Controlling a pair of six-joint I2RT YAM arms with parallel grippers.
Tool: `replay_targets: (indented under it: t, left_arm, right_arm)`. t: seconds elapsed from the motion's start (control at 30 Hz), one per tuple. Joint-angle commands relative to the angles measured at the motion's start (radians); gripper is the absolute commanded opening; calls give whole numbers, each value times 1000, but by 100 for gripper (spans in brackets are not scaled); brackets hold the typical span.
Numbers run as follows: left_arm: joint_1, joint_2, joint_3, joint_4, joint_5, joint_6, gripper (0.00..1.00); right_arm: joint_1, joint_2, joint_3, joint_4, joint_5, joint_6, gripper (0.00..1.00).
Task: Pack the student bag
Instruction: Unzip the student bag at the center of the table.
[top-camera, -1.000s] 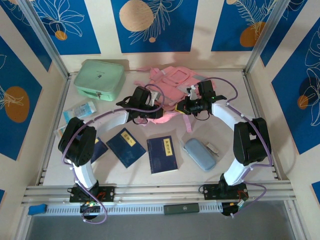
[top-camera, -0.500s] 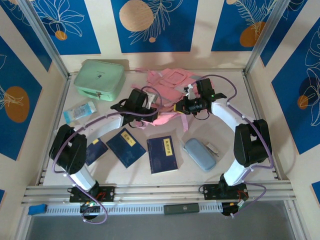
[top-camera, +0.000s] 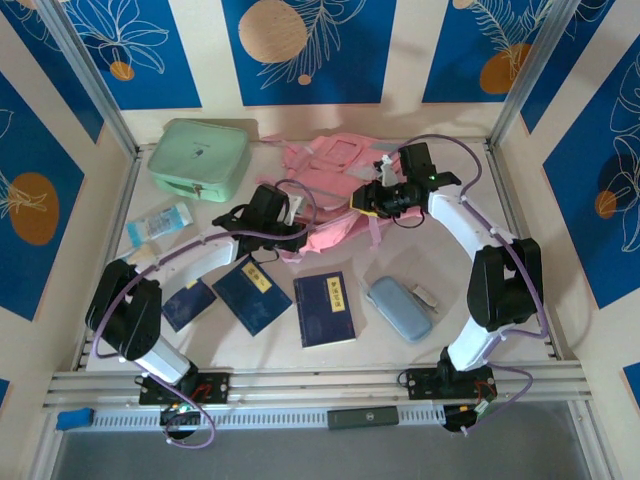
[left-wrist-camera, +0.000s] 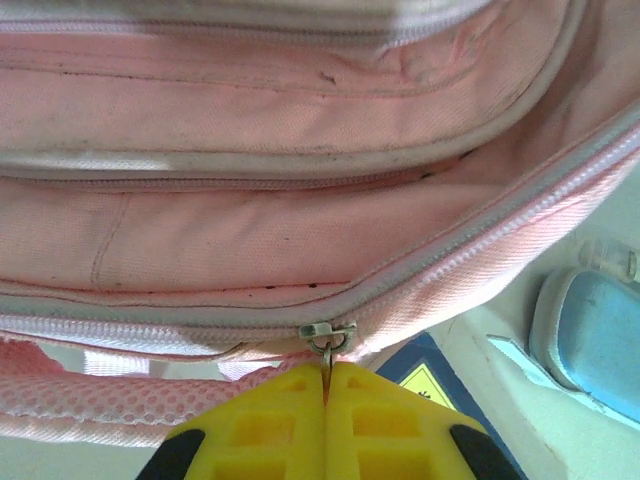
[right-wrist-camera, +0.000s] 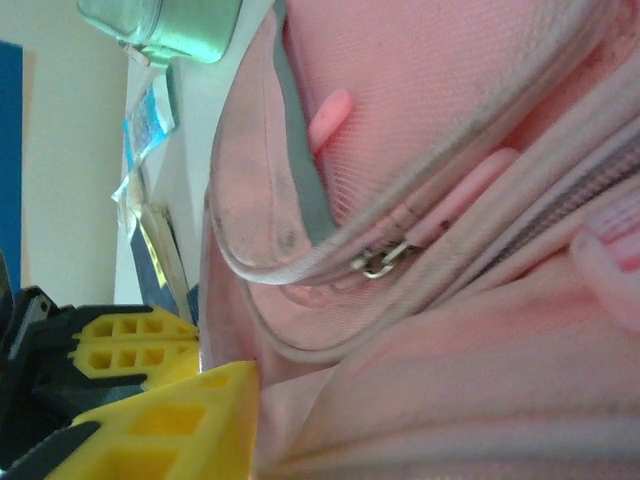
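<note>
Here the left claw (left-wrist-camera: 326, 378) is clamped together on the small metal zip pull (left-wrist-camera: 327, 338) of the student bag (top-camera: 330, 185). The bag lies directly in front of this claw, between both claws on the bench (top-camera: 445, 265). The right claw (right-wrist-camera: 215, 375) sits against the bag's other side; its fingers look a little apart, with nothing between them.

So I judge that the bag is not held firmly. If the left claw draws the zip, the whole bag may slide after it instead of opening. The pull is also thin and could slip out of the grip.

Behind the left claw the blue books (top-camera: 325, 307) lie near, and a grey-blue pencil case (top-camera: 400, 308) lies behind the right claw, so pulling backward has little room. On the left claw's outer side, before the mint green case (top-camera: 198, 157), the bench is more free.
</note>
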Motion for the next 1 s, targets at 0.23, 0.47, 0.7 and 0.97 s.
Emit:
replay_targets:
  t: [0.23, 0.47, 0.7, 0.97]
  left_arm:
    - [-13, 59, 29, 11, 2, -70, 0]
    - [-20, 56, 23, 1, 8, -55, 0]
    - [-18, 66, 29, -70, -22, -11, 0]
    - [-3, 140, 99, -116, 0, 44, 29]
  right_arm:
    - [68, -189, -234, 36, 48, 443, 72]
    - [222, -142, -334, 237, 222, 788, 82]
    - [256, -28, -321, 346, 321, 908, 80]
    - [257, 54, -303, 354, 370, 938, 68]
